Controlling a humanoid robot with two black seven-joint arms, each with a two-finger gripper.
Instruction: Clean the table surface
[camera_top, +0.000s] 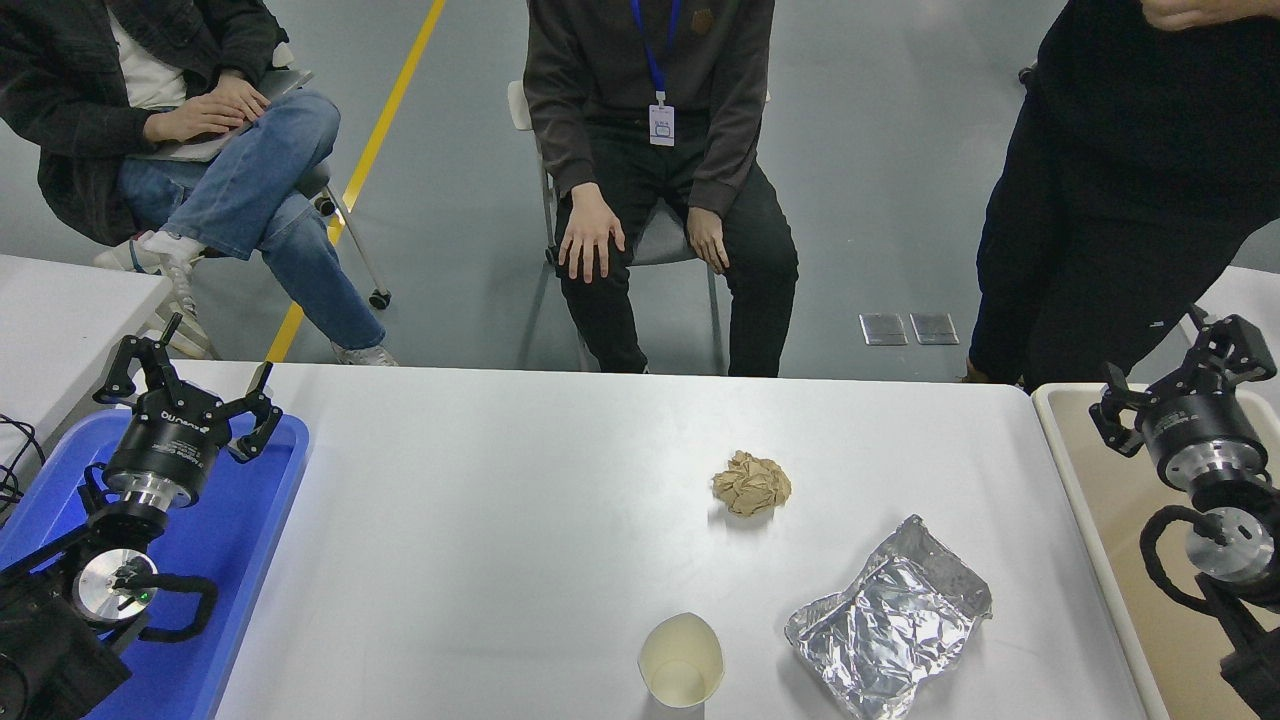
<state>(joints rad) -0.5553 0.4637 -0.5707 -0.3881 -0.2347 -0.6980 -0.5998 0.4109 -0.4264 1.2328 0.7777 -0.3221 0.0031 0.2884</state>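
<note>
White table surface fills the middle; three bits on it: one crumpled brown paper ball right of centre; one paper cup at near edge; one foil pouch near right corner; left half bare; left gripper spread wide over blue tray; right gripper splayed over beige bin.

The worktop ran off the bottom edge at six o'clock, which also touched the foil bag's lowest corner. The blue tray at eight o'clock lay partly hidden under the left arm. At three o'clock the beige bin was cut by the right edge. Print on the seated person's badge was too small to tell.
</note>
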